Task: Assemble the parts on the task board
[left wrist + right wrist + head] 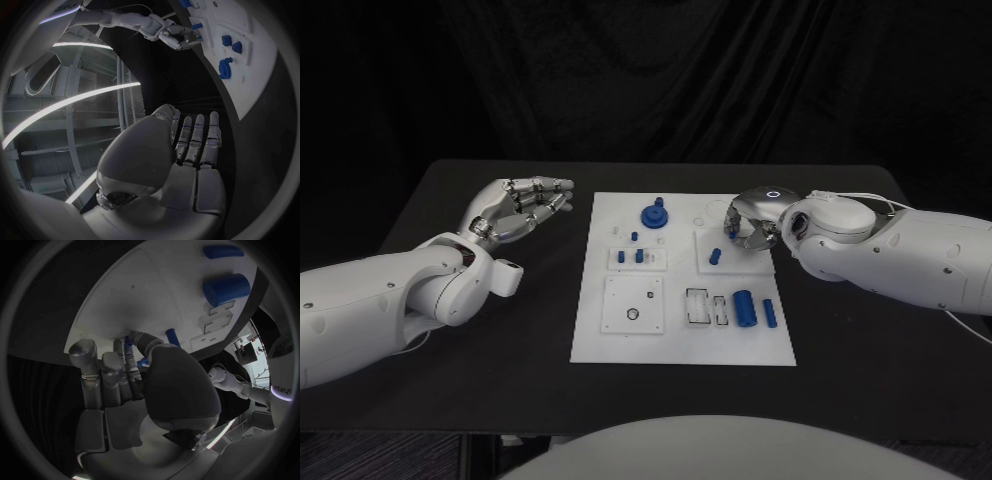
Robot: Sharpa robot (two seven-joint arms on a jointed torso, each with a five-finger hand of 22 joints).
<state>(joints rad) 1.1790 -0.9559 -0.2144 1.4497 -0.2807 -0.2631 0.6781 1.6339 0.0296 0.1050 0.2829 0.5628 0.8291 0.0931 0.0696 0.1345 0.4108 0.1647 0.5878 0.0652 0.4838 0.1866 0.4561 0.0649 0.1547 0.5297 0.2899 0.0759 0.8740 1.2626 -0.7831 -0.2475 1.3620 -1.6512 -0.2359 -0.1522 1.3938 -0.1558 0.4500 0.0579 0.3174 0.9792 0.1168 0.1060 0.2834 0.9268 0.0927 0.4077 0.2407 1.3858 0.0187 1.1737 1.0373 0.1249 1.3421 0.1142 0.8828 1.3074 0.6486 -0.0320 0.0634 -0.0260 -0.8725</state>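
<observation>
The black desk (488, 380) carries the white task board (682, 345) at its middle, and the two white arms reach in from either side. The left hand (516, 208) hovers above the desk just beside the board's left edge, palm turned toward the board, its fingers (197, 135) together and loosely curled and holding nothing. The right hand (750, 222) is down over the board's upper right part, fingers curled toward a small blue part (128, 346) at its fingertips; the wrist view suggests a pinch on that piece, but I cannot tell for certain whether it is gripped or merely touched. Of the parts, the largest is the blue cylinder (746, 309) lying in the board's lower right part, with a slim blue rod (769, 313) just beside it. A blue knob-like piece (653, 214) stands near the board's top middle, two small blue pegs (630, 257) sit in a raised block left of centre, and a short blue peg (715, 256) lies just below the right hand. By my reading, the step in hand is picking or seating a small peg at the upper right fixture. The next move likely calls for a firm pinch, an upright peg, and careful lining up with its hole before pressing down.
</observation>
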